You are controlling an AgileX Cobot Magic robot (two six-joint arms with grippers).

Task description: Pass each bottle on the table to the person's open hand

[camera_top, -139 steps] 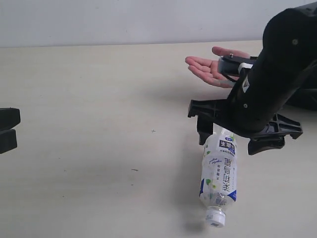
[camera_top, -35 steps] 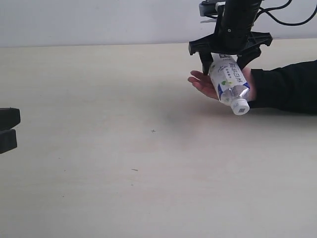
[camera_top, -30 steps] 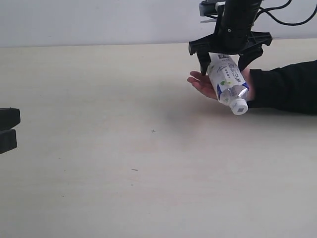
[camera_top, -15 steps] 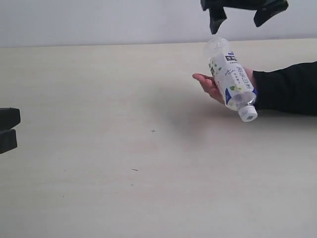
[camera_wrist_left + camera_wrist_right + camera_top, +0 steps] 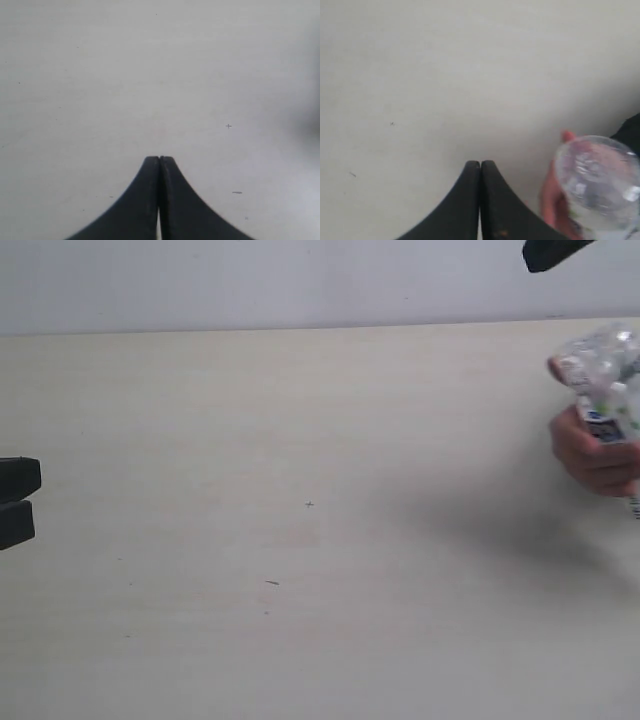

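On the table (image 5: 300, 540) nothing lies in view; the hand (image 5: 585, 455) at its right edge grips the only bottle (image 5: 605, 375) in sight, clear of both arms. The right gripper (image 5: 480, 164), raised nearby, and the left gripper (image 5: 159, 159), far across, are closed and empty. This handover looks finished; the next move calls for locating any other bottle and opening over it.

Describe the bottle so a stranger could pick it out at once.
Start at the wide pale table and look to its right edge in the exterior view, where a bare hand shows. The bottle is the clear plastic one gripped in that hand, the only see-through thing in view.
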